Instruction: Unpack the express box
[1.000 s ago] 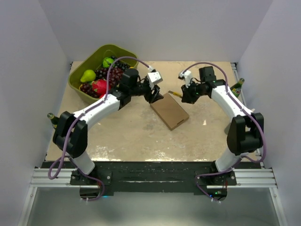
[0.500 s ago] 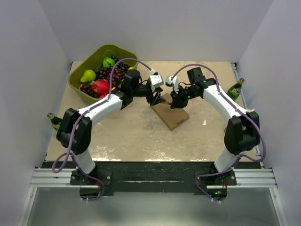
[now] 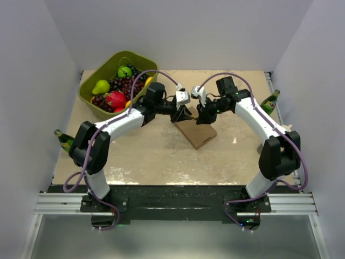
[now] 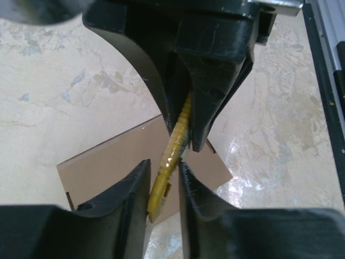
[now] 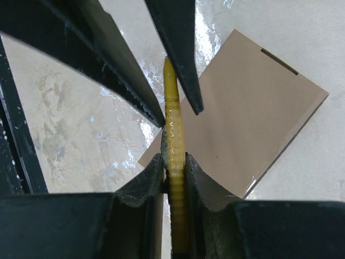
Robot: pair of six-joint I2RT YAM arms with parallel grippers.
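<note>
The express box (image 3: 197,132) lies flat and closed on the table's middle, a plain brown cardboard mailer, also seen below the fingers (image 4: 108,164) (image 5: 253,118). Both grippers meet just above its far corner. My right gripper (image 3: 201,115) (image 5: 174,160) is shut on a ribbed yellow cutter (image 5: 172,118). My left gripper (image 3: 185,113) (image 4: 164,168) faces it. The left jaws are drawn in around the cutter's other end (image 4: 173,143), which sits tilted between them and does not yet touch both fingers. The cutter hangs above the box without touching it.
An olive-green tub (image 3: 88,101) of fruit stands at the back left. One green bottle (image 3: 271,101) stands at the right table edge, another (image 3: 63,138) at the left edge. White walls close in three sides.
The right arm carried the cutter left over the box, then held still. The left gripper moved right to meet it and its jaws narrowed around the cutter's free end.
</note>
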